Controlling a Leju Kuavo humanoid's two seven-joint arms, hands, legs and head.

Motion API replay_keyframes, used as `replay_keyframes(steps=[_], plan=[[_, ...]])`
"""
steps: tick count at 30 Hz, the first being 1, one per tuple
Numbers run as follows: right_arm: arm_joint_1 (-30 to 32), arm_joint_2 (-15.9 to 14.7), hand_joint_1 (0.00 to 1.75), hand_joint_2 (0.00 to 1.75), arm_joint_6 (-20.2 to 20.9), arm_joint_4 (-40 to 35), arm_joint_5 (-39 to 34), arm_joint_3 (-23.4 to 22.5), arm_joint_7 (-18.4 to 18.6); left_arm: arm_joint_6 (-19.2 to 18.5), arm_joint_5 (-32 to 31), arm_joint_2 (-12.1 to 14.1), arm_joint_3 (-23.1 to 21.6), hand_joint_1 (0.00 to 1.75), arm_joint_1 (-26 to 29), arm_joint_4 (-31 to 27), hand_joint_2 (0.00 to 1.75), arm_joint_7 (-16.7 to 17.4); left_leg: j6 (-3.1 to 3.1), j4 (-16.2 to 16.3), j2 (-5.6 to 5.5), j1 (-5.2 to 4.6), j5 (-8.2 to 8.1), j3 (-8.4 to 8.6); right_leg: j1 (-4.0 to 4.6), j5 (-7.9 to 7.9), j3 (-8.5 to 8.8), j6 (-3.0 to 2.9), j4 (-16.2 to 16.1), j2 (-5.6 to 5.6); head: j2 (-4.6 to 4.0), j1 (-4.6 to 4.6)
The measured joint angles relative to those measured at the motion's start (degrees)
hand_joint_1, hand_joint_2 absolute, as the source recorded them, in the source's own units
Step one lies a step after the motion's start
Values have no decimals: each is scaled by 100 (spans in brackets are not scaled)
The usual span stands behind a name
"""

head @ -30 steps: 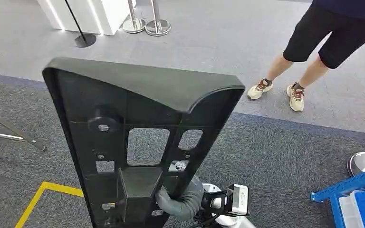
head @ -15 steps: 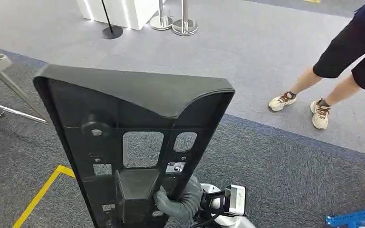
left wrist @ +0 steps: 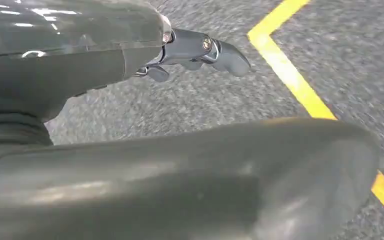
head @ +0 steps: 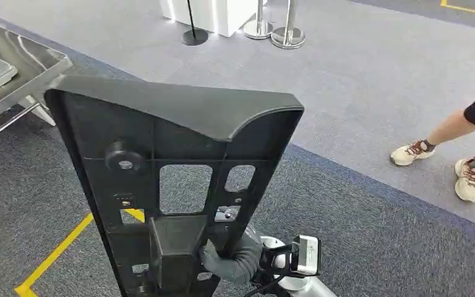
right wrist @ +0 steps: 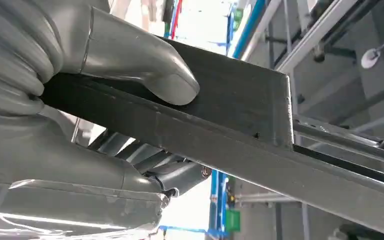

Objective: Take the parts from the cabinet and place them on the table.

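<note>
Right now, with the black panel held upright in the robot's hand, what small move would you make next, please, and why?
Probably keep turning toward the metal table: the right hand grips the black panel, and the table sits off to the left.

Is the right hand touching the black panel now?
Touching. In the right wrist view, the right hand presses its thumb on the black panel.

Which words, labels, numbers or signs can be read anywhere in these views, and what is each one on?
None can be read.
The black part the right hand holds carries no print.
The white module at the right wrist shows a faint mark, too small to read.
The green patch in the right wrist view is too blurred to read.
The yellow floor line is plain tape, without text.
</note>
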Motion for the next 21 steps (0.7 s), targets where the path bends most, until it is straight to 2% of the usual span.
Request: replay_keyframes(steps=[1,2,3,4,5,7,8,9,10,11,12,13,14,15,16,17,18,19,20,21], plan=[[-6,0,175,175,9,0,-9,0,0,0,-4,0,0,0,11,0,0,0,7,-433,35,1,234,236,-1,-16,21,14,0,-67,0,2],[-17,0,175,175,11,0,-13,0,0,-15,-15,0,2,0,12,0,0,-2,24,-968,149,-2,471,532,-1,-34,49,31,1,-128,0,2],[-25,0,175,175,11,0,-17,0,0,-26,-41,0,2,0,3,0,0,-6,54,-1430,395,-16,591,786,11,-53,81,56,1,-186,0,2],[-33,-4,175,175,11,0,-26,0,0,-56,-48,0,2,0,-26,0,0,-15,137,-1516,501,-92,517,822,60,-77,90,97,9,-245,0,2],[-43,-4,175,175,13,0,-28,0,2,-81,-68,-2,2,0,-34,0,0,-20,185,-1512,415,-88,525,800,58,-79,92,123,6,-283,0,2],[-48,-4,175,175,17,0,-31,0,2,-118,-116,-2,2,0,-2,0,0,-22,234,-1504,290,-103,510,765,49,-93,126,179,-14,-397,0,2],[-52,-2,175,175,6,-9,-33,0,2,-120,-131,-2,2,0,0,0,0,-24,277,-1554,225,-75,532,805,61,-119,156,229,-12,-428,0,2],[-61,-9,175,175,-7,-9,-33,0,2,-122,-151,-7,2,0,18,0,0,-26,298,-1578,169,-42,558,836,15,-180,155,274,64,-162,0,2],[-62,-11,175,175,-11,-18,-37,2,-7,-124,-160,-7,2,0,5,0,0,-28,339,-1580,112,-39,566,830,4,-383,9,275,354,111,0,2],[-52,-29,175,175,-20,-17,-37,0,-7,-124,-171,-7,2,0,-19,0,0,-26,355,-1579,52,-40,568,824,3,-612,-205,276,787,235,0,2],[-30,-53,175,175,-31,-17,-37,0,-4,-124,-195,-7,2,0,-37,0,0,-24,363,-1578,-29,-44,569,814,4,-832,-471,284,1307,291,0,2],[-21,-72,175,175,-35,-18,-39,0,-4,-124,-223,-7,2,0,-41,0,0,-15,365,-1574,-107,-50,569,808,6,-953,-694,288,1713,311,0,2],[-9,-92,175,175,-35,-17,-39,0,-4,-120,-243,-7,2,0,-39,0,0,-2,365,-1568,-194,-51,568,810,5,-924,-816,286,1893,316,0,2],[-6,-105,175,175,-35,-17,-39,0,-4,-118,-262,-7,2,0,-35,0,0,11,361,-1559,-272,-50,566,817,5,-755,-782,279,1754,320,0,2],[-7,-114,175,175,-37,-18,-42,0,-7,-118,-286,-7,2,0,-31,0,0,22,353,-1548,-357,-49,560,825,-1,-479,-617,265,1357,334,0,2],[-9,-122,175,175,-37,-20,-42,0,-7,-118,-291,-7,2,0,-31,0,0,26,338,-1534,-446,-48,550,835,-14,-175,-365,246,789,388,0,2],[-10,-129,175,175,-37,-22,-42,0,-7,-118,-297,-7,2,0,-33,0,0,28,321,-1513,-517,-47,538,827,-35,57,-142,227,284,598,0,2],[-9,-136,175,175,-37,-20,-44,0,-7,-118,-302,-15,2,0,-44,0,0,31,290,-1471,-564,-66,523,788,-45,-7,-100,236,124,895,0,2],[-7,-142,175,175,-37,-22,-46,0,-9,-116,-302,-9,2,0,-47,0,0,35,256,-1463,-640,-63,529,754,-42,25,-108,215,104,798,0,2],[-6,-151,175,175,-42,-22,-50,0,-9,-107,-304,-9,2,0,-36,0,0,41,222,-1476,-678,-35,533,741,-11,18,-107,191,103,753,0,2]])
